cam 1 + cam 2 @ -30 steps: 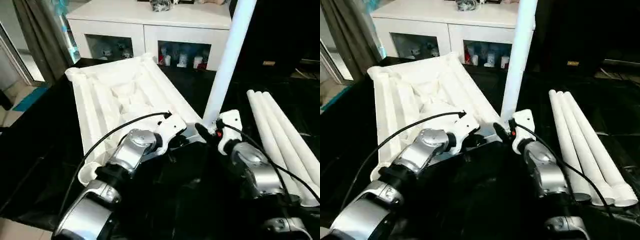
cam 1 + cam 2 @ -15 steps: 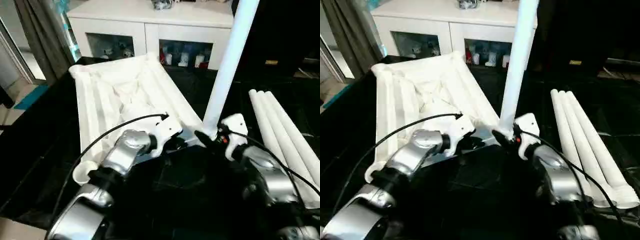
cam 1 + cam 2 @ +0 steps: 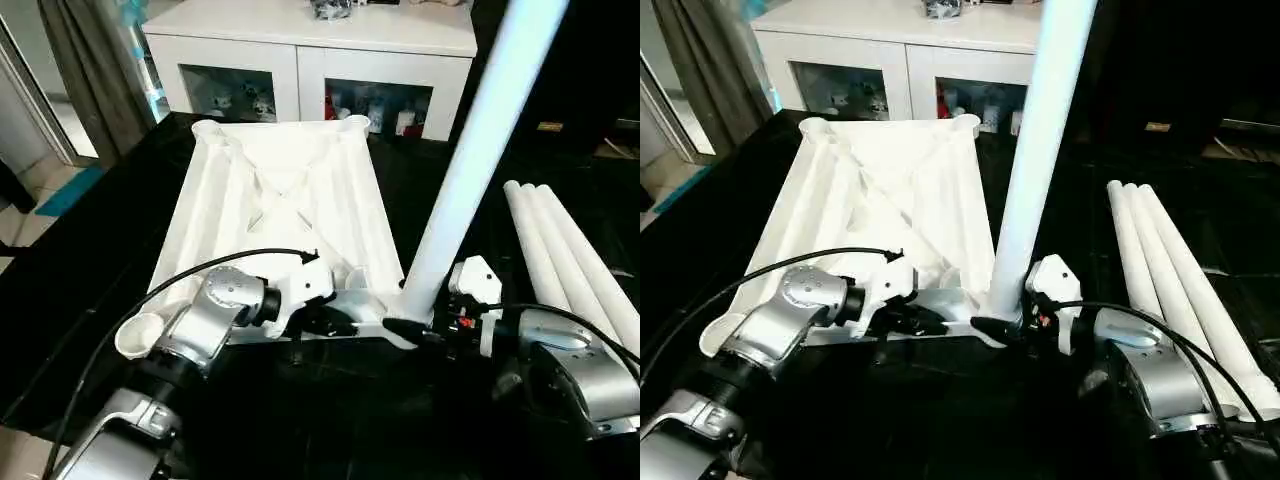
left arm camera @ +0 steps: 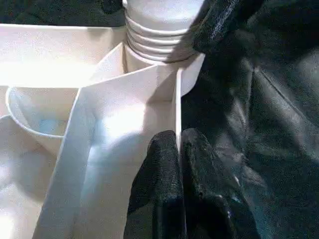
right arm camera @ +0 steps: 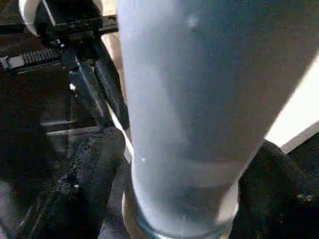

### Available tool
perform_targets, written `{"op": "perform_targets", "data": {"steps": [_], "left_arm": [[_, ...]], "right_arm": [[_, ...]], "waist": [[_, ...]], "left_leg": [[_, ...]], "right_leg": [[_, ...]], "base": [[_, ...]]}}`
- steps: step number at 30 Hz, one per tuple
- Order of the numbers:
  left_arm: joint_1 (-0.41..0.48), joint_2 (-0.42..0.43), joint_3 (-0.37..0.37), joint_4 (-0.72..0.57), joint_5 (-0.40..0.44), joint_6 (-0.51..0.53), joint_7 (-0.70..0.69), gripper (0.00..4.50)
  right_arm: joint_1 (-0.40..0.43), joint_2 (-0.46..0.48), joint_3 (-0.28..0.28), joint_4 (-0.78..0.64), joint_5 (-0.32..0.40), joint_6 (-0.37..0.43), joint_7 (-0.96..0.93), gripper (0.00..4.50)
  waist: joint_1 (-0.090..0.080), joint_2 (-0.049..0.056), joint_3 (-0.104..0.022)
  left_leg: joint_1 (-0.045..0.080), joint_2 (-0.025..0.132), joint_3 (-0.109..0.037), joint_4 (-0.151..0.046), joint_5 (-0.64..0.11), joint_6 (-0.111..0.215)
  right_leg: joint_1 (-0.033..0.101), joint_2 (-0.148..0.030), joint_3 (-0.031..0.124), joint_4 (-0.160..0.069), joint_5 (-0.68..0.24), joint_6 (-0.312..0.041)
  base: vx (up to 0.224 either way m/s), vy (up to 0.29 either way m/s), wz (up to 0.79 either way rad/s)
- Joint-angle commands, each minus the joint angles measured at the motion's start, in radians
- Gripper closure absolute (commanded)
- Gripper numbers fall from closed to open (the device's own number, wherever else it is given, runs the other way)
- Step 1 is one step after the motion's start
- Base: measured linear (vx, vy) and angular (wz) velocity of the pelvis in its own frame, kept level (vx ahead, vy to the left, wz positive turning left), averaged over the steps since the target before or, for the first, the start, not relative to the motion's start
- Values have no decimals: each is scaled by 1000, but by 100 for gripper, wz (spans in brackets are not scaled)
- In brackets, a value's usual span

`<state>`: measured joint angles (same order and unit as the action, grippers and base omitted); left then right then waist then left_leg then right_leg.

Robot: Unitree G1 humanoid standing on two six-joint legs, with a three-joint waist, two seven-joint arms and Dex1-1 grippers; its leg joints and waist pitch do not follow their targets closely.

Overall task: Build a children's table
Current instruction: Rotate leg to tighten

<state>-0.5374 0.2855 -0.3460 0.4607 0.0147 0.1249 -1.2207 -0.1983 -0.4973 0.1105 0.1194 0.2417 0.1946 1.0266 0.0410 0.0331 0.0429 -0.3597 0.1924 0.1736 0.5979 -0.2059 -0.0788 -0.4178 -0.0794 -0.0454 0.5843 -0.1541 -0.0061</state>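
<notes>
Head view: white ribbed plastic tabletop (image 3: 280, 215) lies upside down on the black-sheeted table (image 3: 90, 270); three loose white tube legs (image 3: 570, 265) rest beyond the right gripper (image 3: 425, 330).

Left wrist view: left gripper (image 4: 179, 164) pinches the tabletop's edge rib.

Right wrist view: black fingers (image 5: 84, 189) bracket the upright white leg (image 5: 209, 109) in its corner socket.
</notes>
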Motion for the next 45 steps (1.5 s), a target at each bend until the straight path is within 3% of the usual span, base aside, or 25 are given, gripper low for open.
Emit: {"op": "perform_targets", "data": {"steps": [1, 10, 15, 17, 18, 19, 20, 22, 24, 25, 26, 29, 31, 32, 36, 37, 39, 40, 45], "left_arm": [[-6, -1, 9, -47, -40, -20, -19, 450], [0, 3, 13, -59, -42, -12, -16, 450], [-3, -1, 17, -53, -37, -9, 7, 450], [-10, -11, 23, -33, -18, 3, 56, 450], [-21, -30, 34, -9, 0, 25, 119, 450], [-36, -57, 48, 21, 19, 45, 199, 450], [-36, -57, 48, 21, 19, 45, 199, 450], [-62, -101, 71, 67, 45, 79, 331, 450], [-97, -166, 108, 106, 53, 172, 480, 450], [-97, -166, 108, 106, 53, 172, 480, 450], [-118, -216, 127, 124, 53, 224, 566, 450], [-132, -281, 120, 139, 68, 252, 641, 450], [-132, -286, 117, 141, 70, 251, 643, 450], [-132, -291, 99, 142, 71, 228, 622, 450], [-121, -271, 84, 122, 63, 190, 567, 450], [-115, -255, 79, 111, 59, 183, 541, 450], [-109, -240, 71, 101, 57, 162, 514, 450], [-101, -225, 66, 87, 50, 154, 486, 450], [-67, -154, 38, 41, 22, 73, 335, 450]], "right_arm": [[3, -13, 8, -24, 9, 11, 16, 113], [-4, -5, 25, 1, 1, 23, 21, 180], [1, 4, 29, 8, 0, 22, 10, 184], [8, 23, 22, 29, -7, 37, -31, 185], [4, 55, 9, 74, -33, 31, -108, 185], [-7, 101, -18, 130, -51, 39, -212, 185], [-7, 101, -18, 130, -51, 39, -212, 185], [-27, 165, -60, 191, -58, 55, -347, 186], [-52, 246, -102, 250, -63, 61, -501, 186], [-52, 246, -102, 250, -63, 61, -501, 186], [-71, 294, -102, 286, -81, 54, -585, 186], [-113, 351, -61, 326, -141, 23, -660, 186], [-119, 355, -54, 329, -152, 11, -662, 186], [-131, 360, -40, 325, -157, -17, -638, 130], [-133, 338, -51, 302, -136, -33, -580, 90], [-125, 311, -49, 278, -120, -36, -526, 75], [-115, 283, -44, 256, -106, -38, -476, 75], [-101, 248, -36, 229, -89, -32, -412, 75], [-46, 113, -15, 138, -45, -13, -195, 75]], "waist": [[-1, -20, -61], [1, -25, -62], [1, -25, -63], [-1, -24, -62], [-3, -35, -62], [-8, -28, -57], [-9, -28, -56], [-16, -32, -57], [-16, -31, -57], [-18, -32, -55], [-20, -33, -57], [-19, -30, -58], [-21, -31, -58], [-19, -26, -60], [-22, -27, -61], [-23, -27, -62], [-24, -28, -61], [-22, -32, -61], [-21, -30, -61]], "left_leg": [[-5, 29, -1, -69, -145, 118], [-6, 29, 0, -65, -123, 130], [-7, 28, 0, -65, -118, 128], [-6, 27, 0, -65, -121, 123], [-7, 27, 1, -65, -121, 121], [-7, 24, 2, -67, -142, 99], [-5, 22, 1, -68, -164, 89], [-3, 20, -1, -70, -187, 63], [-1, 21, -2, -71, -193, 52], [1, 21, 0, -72, -199, 50], [-1, 16, -2, -72, -203, 44], [-1, 16, -2, -71, -199, 52], [-3, 14, -2, -71, -205, 60], [0, 15, -2, -70, -203, 67], [-8, 17, -5, -72, -184, 87], [-4, 17, -4, -70, -197, 94], [-5, 18, -3, -69, -201, 101], [-8, 17, -5, -70, -193, 106], [-9, 23, -5, -69, -182, 131]], "right_leg": [[62, -49, 30, -58, -217, -233], [62, -50, 29, -56, -211, -236], [63, -50, 30, -55, -206, -234], [61, -49, 29, -56, -211, -234], [63, -48, 28, -56, -217, -230], [57, -48, 28, -63, -270, -219], [58, -47, 26, -68, -308, -209], [57, -47, 26, -73, -375, -181], [57, -46, 27, -75, -377, -169], [52, -45, 29, -77, -379, -172], [57, -46, 26, -79, -399, -164], [56, -44, 27, -81, -371, -171], [58, -44, 25, -82, -372, -171], [57, -44, 26, -83, -361, -170], [65, -45, 25, -73, -282, -194], [65, -44, 24, -75, -292, -195], [64, -44, 25, -75, -293, -198], [71, -44, 24, -75, -296, -192], [67, -46, 25, -71, -276, -209]], "base": [[0, 0, 0], [0, 0, 0], [0, 0, 0], [0, 0, 0], [0, 0, 0], [0, 0, 0], [0, 0, 0], [0, 0, 0], [0, 0, 0], [0, 0, 0], [0, 0, 0], [0, 0, 0], [0, 0, 0], [0, 0, 0], [0, 0, 0], [0, 0, 0], [0, 0, 0], [0, 0, 0], [0, 0, 0]]}}
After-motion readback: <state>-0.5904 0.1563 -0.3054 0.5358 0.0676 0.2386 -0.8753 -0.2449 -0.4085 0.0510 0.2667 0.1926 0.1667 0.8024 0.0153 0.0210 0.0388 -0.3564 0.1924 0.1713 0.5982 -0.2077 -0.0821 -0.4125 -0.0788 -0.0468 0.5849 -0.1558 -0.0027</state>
